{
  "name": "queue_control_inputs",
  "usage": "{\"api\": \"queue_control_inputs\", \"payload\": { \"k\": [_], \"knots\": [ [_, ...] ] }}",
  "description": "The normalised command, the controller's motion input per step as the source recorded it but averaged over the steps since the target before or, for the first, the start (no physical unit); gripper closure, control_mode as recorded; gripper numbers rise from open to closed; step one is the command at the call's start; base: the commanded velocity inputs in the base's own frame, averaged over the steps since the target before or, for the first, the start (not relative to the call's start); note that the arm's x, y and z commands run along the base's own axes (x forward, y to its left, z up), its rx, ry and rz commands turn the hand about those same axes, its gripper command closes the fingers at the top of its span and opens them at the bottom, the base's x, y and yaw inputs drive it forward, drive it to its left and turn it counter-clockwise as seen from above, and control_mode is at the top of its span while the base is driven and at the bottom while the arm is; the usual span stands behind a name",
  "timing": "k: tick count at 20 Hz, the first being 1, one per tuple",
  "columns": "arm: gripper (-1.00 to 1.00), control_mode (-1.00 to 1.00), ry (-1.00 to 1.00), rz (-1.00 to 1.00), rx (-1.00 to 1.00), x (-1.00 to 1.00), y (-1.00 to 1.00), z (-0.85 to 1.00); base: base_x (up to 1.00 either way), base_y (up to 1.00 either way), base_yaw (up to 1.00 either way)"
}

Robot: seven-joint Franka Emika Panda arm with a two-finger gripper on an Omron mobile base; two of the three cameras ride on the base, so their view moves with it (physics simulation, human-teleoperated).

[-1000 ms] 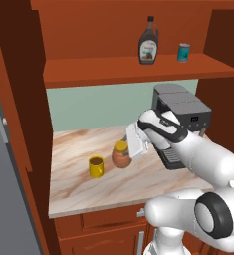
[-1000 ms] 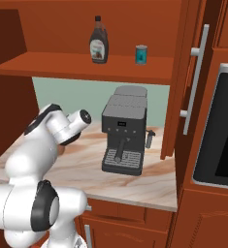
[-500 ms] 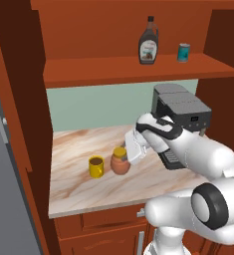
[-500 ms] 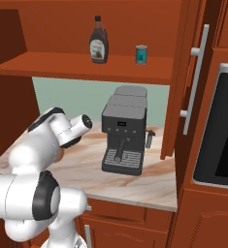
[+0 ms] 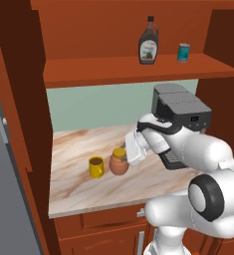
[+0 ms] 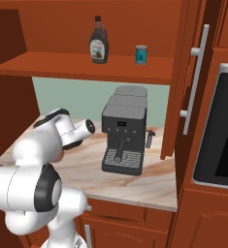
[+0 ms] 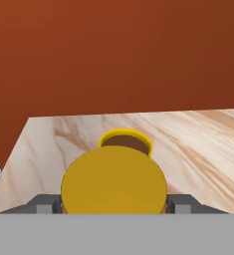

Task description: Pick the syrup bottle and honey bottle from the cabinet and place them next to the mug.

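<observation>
The squat orange-brown honey bottle (image 5: 118,163) with its yellow lid (image 7: 113,184) stands low on the counter, just right of the yellow mug (image 5: 96,167). My gripper (image 5: 123,157) reaches it from the right and is shut on it. In the hand view a grey fingertip (image 7: 46,203) shows on each side of the lid, and the mug (image 7: 126,139) lies just beyond. The tall dark syrup bottle (image 5: 148,42) (image 6: 98,41) stands upright on the open shelf of the reddish-brown cabinet (image 5: 113,69) (image 6: 62,68).
A small teal can (image 5: 183,52) (image 6: 141,54) stands on the shelf right of the syrup bottle. A dark coffee machine (image 5: 183,107) (image 6: 124,131) takes up the right of the marble counter (image 5: 78,144). A cabinet wall bounds the counter on the left.
My gripper has come down with the honey bottle, from a little above the counter to counter level beside the mug. The syrup bottle and the can have not moved.
</observation>
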Motion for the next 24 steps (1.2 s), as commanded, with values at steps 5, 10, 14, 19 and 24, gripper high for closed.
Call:
{"api": "queue_control_inputs", "payload": {
  "k": [5,10,14,19,24],
  "knots": [
    [1.00,-1.00,0.00,-0.03,0.00,0.14,0.00,0.00,0.00,0.00,0.00],
    [1.00,-1.00,0.00,-0.01,0.00,0.13,0.00,-0.01,0.00,0.00,0.00],
    [1.00,-1.00,0.01,0.00,0.00,0.11,0.00,-0.11,0.00,0.00,0.00],
    [1.00,-1.00,0.05,0.00,0.00,0.00,0.00,-0.20,0.00,0.00,0.00],
    [1.00,-1.00,0.01,0.00,0.00,0.01,0.00,-0.16,0.00,0.00,0.00]
  ]
}}
